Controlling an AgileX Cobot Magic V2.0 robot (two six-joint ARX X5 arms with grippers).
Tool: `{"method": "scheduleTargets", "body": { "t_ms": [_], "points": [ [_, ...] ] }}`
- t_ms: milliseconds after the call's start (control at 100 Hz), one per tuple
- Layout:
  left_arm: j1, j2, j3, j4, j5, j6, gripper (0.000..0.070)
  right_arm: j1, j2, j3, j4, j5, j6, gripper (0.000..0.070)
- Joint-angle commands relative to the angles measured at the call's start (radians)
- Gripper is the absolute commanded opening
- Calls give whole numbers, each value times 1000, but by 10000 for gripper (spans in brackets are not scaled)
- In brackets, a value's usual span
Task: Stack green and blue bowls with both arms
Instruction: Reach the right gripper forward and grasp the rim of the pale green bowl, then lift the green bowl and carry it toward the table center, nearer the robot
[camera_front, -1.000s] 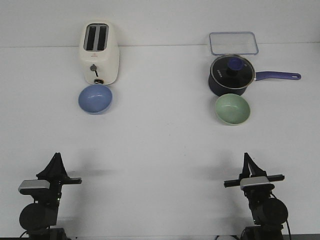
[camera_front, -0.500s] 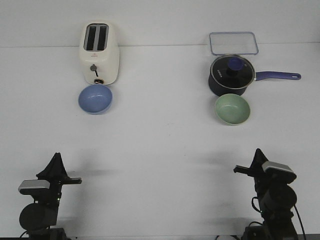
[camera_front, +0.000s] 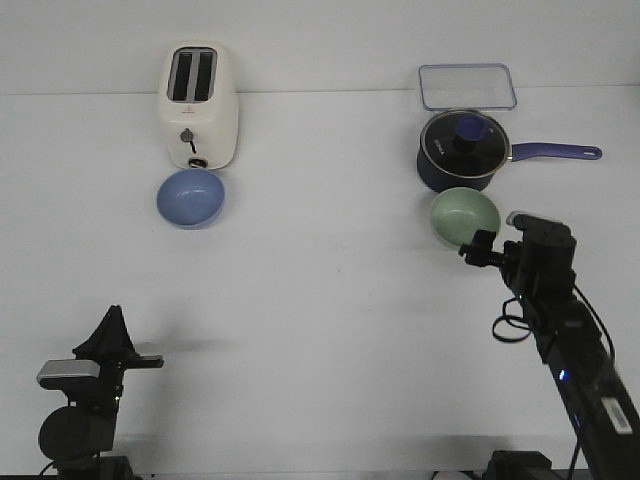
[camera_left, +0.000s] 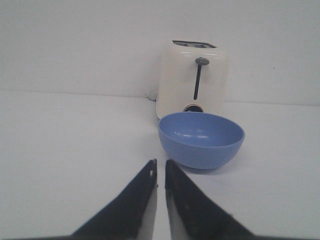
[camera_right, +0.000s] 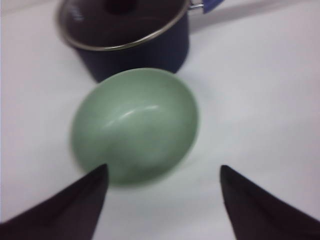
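The pale green bowl (camera_front: 465, 217) sits upright on the white table just in front of the navy saucepan. My right gripper (camera_front: 480, 248) hovers at its near right rim. In the right wrist view the green bowl (camera_right: 135, 125) lies just ahead of the right gripper (camera_right: 162, 168), which is wide open and empty. The light blue bowl (camera_front: 190, 197) sits in front of the toaster at the far left. My left gripper (camera_front: 112, 318) rests far back near the table's front edge. In the left wrist view the blue bowl (camera_left: 201, 139) lies ahead of the left gripper (camera_left: 161, 162), which is shut and empty.
A cream toaster (camera_front: 198, 105) stands right behind the blue bowl. A navy saucepan (camera_front: 462, 150) with a glass lid and a handle pointing right touches the green bowl's far side. A clear rectangular container (camera_front: 467, 87) lies behind it.
My right arm has risen and reached forward from the table's front edge to the green bowl. The left arm and both bowls have not moved.
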Motion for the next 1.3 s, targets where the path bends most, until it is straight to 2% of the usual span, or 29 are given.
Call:
{"method": "scheduleTargets", "body": {
  "t_ms": [0,220,270,330,400,450,500,510,680,800,970,1090,1290],
  "points": [
    [1,-1,-19,15,1,-3,15,-23,117,76,3,-20,-37,532],
    [1,-1,-19,15,1,-3,15,-72,403,274,-27,-47,-74,528],
    [1,-1,-19,15,1,-3,15,-77,452,307,-42,-48,-80,497],
    [1,-1,-19,15,1,-3,15,-78,499,334,-52,-49,-84,421],
    [1,-1,-19,15,1,-3,15,-79,542,355,-63,-70,-85,295],
    [1,-1,-19,15,1,-3,15,-79,557,359,-63,-84,-87,166],
    [1,-2,-19,15,1,-3,15,-79,562,360,-61,-90,-89,6],
    [1,-1,-19,15,1,-3,15,-79,562,360,-61,-90,-89,0],
    [1,-1,-19,15,1,-3,15,-81,540,377,-104,-99,-101,0],
    [1,-2,-19,15,1,-3,15,-84,461,378,-144,-151,-109,0],
    [1,-1,-19,15,1,-3,15,-72,297,375,-219,-264,-113,0],
    [1,-1,-19,15,1,-3,15,-21,182,343,-263,-310,-113,0],
    [1,-1,-19,15,1,-4,15,171,3,196,-308,-298,-112,0]
  ]
}}
